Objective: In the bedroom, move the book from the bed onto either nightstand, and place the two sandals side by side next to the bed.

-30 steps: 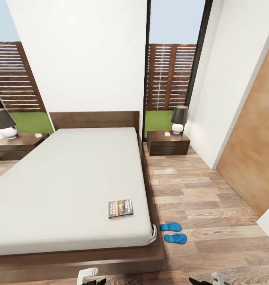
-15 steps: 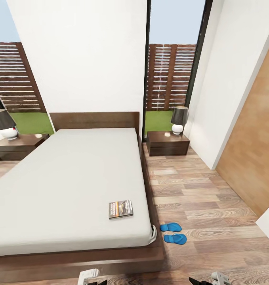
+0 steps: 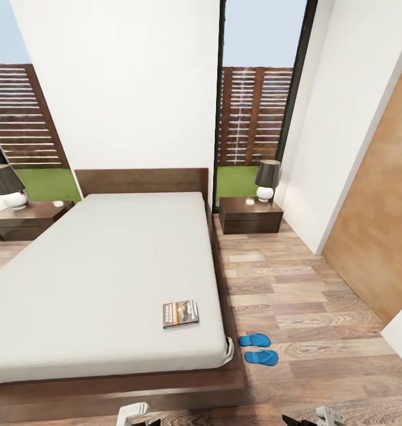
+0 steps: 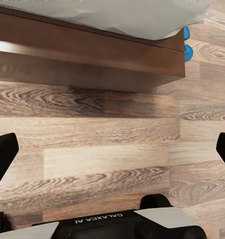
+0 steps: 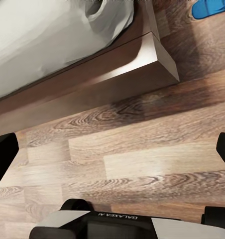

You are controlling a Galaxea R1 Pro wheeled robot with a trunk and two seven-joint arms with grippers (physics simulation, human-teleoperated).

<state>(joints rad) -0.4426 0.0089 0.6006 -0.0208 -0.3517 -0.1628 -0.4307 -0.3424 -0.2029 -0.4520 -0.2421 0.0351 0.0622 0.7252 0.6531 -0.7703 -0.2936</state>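
A: Where does the book point(image 3: 180, 313) lie?
B: On the bed point(image 3: 106, 278), at its 5 o'clock corner, near the edge. The two sandals point(image 3: 258, 348) rest side by side on the open floor point(image 3: 301, 296) just beyond.
A: The end effectors?
B: Left end effector point(image 4: 112, 154) and right end effector point(image 5: 112, 154) both hang spread, empty, over the floor. The nightstand point(image 3: 250, 215) waits at 1 o'clock.

Bed ahead of me, sandals on the floor to its right.

The book point(image 3: 180, 313) lies on the bed point(image 3: 106, 272) near its foot and right edge. On the floor point(image 3: 295, 296) just right of that corner lie the two sandals point(image 3: 257, 348), side by side. A nightstand point(image 3: 250, 215) stands right of the headboard point(image 3: 141, 179), another nightstand point(image 3: 24, 218) left of it, each bearing a lamp point(image 3: 267, 178).
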